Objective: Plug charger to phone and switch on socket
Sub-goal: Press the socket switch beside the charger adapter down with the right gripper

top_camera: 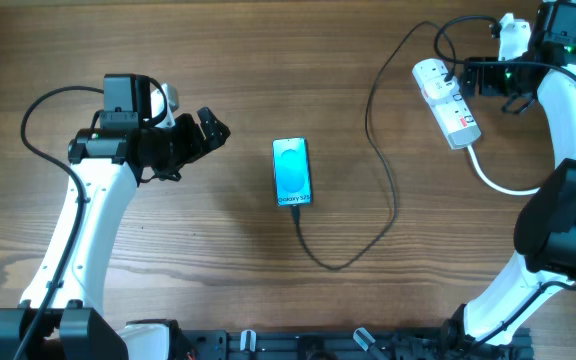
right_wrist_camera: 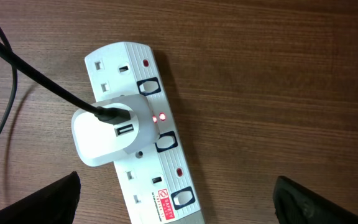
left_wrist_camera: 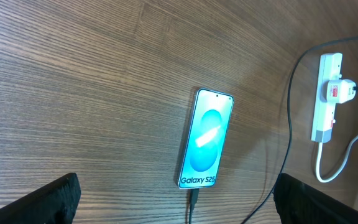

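Observation:
The phone [top_camera: 291, 172] lies flat mid-table, cyan screen lit, text strip toward the front edge. The charger [top_camera: 392, 205], a thin black cable, has its tip [left_wrist_camera: 193, 198] seated in the phone's [left_wrist_camera: 207, 140] near end. It loops right and back to a white adapter [right_wrist_camera: 107, 137] plugged into the socket [right_wrist_camera: 160, 180]. Two small red lights [right_wrist_camera: 161, 117] glow beside that adapter. My right gripper [top_camera: 473, 77] hovers open just above the socket [top_camera: 446, 100], touching nothing. My left gripper [top_camera: 213, 130] is open, left of the phone and apart from it.
The socket's thick white cord [top_camera: 498, 180] curves from its front end toward my right arm. The black cable's loop [top_camera: 338, 265] lies to the right of the phone. Both arm bases stand along the table's front edge.

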You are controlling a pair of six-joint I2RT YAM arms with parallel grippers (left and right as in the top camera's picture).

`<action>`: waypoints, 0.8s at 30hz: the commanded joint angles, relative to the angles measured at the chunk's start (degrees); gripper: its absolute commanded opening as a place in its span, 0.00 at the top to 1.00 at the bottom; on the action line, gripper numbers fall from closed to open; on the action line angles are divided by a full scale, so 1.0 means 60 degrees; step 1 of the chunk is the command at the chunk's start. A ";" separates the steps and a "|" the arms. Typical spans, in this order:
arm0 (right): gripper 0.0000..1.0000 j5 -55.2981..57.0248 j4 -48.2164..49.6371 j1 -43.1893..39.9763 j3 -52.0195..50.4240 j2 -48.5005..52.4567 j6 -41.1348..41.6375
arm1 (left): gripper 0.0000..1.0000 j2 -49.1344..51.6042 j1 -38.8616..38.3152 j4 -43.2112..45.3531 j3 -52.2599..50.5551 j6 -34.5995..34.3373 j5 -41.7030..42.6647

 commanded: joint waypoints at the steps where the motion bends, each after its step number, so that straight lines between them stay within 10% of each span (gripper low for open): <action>1: 0.01 0.0102 0.0051 -0.0004 -0.0015 0.0047 -0.0164 | 0.00 -0.0073 0.0033 0.0025 0.0000 0.0182 -0.0091; 24: 0.00 0.0102 0.0058 -0.0004 -0.0015 0.0047 -0.0168 | 0.00 -0.0102 0.0051 0.0029 0.0000 0.0182 -0.0914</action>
